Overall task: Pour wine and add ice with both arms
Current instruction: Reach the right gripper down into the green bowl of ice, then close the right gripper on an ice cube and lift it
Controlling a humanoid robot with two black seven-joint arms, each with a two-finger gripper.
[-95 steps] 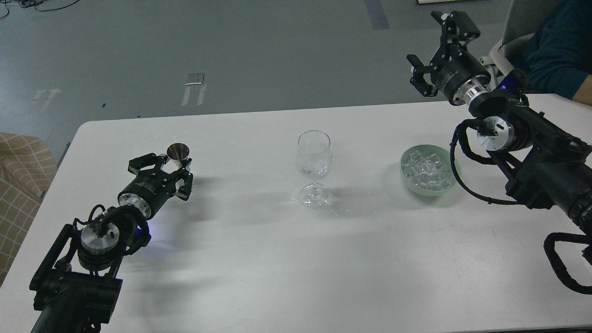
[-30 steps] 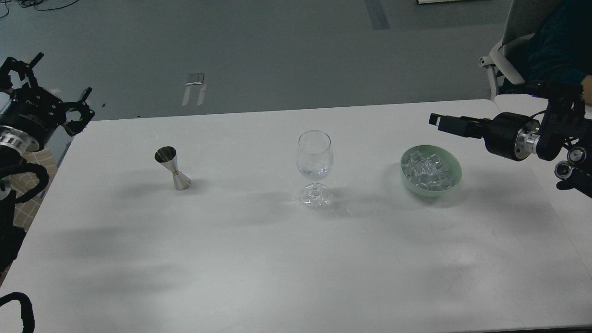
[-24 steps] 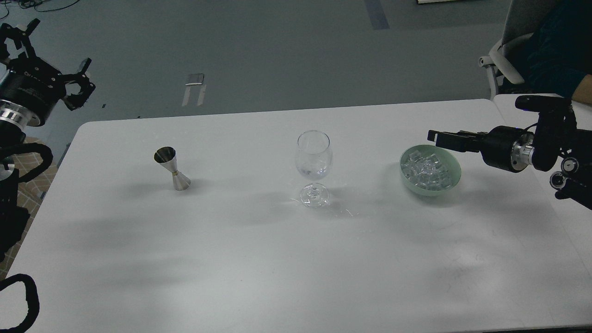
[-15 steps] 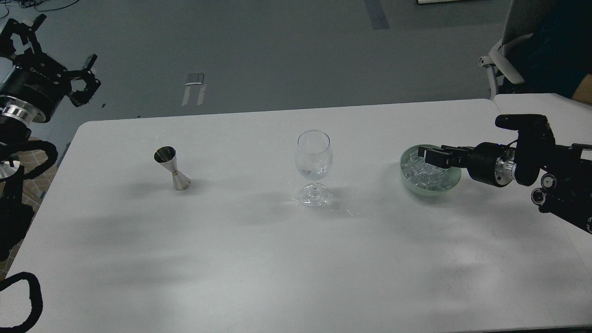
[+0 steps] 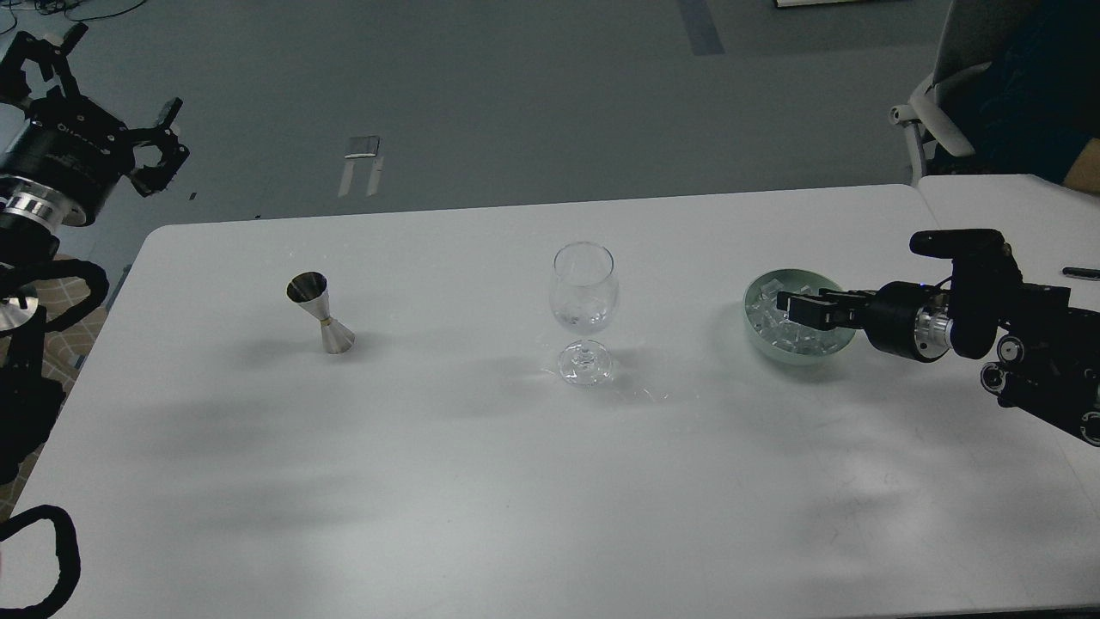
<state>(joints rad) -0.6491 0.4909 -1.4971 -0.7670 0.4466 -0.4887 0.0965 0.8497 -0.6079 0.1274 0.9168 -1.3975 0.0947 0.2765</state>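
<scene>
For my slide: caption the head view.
Right gripper reaches into the bowl of ice; left gripper raised.

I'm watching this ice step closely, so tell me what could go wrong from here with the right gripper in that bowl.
1. The right gripper reaches sideways into the green bowl; pushing on the rim might slide or tip it.
2. The ice cubes look glassy and heaped, so one could slip from the fingers or spill out.
3. The wine glass stands upright between bowl and jigger; a low carry might knock it over.
</scene>
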